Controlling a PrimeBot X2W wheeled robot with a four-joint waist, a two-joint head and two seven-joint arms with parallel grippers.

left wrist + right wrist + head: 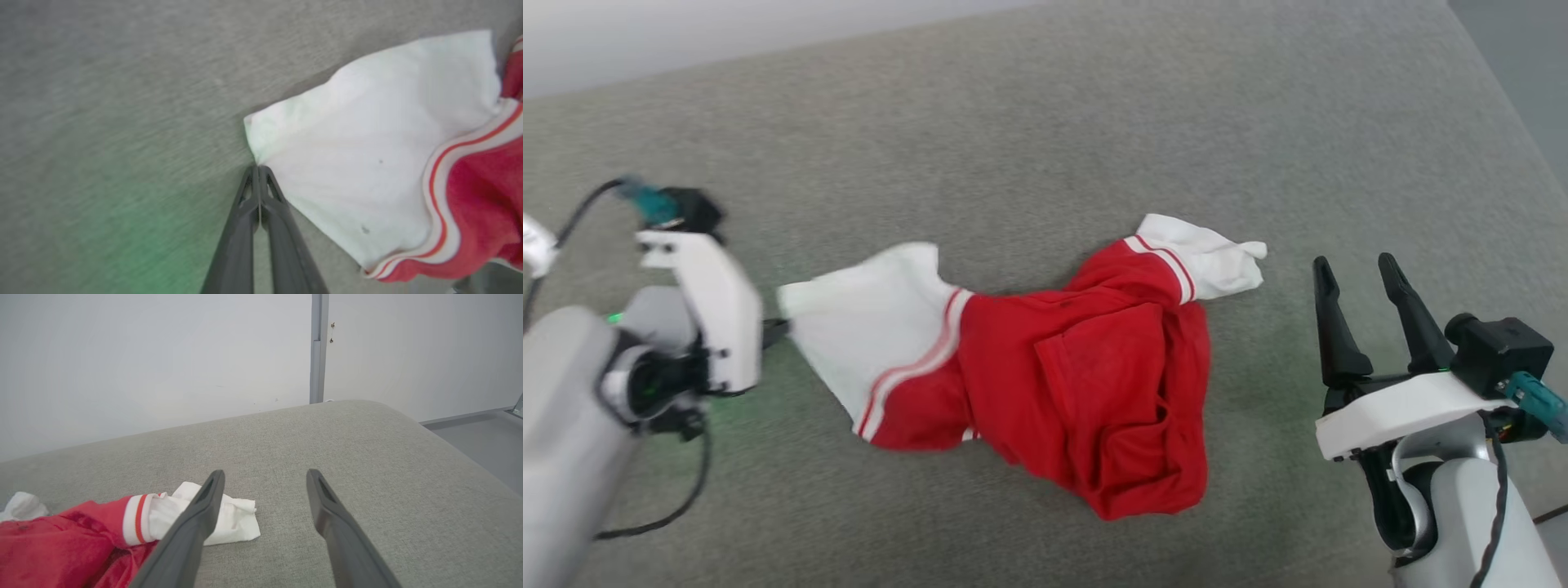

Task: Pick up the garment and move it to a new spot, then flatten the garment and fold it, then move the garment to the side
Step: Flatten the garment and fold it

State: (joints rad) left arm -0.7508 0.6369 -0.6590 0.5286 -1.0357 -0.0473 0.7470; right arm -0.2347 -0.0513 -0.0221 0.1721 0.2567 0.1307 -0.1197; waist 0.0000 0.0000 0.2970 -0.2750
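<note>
Garment (1086,367) is lying crumpled on the grey padded surface (1094,122). Left hand (258,167) is pinching the edge of its white sleeve (367,143), fingers clenched together. Right hand (1354,261) is hovering released, fingers spread, just beside the other sleeve (1209,257).

Red garment (1086,384) — white sleeves (866,327), red-and-white striped trim (915,367), plain grey fabric surface (1045,122)
</note>
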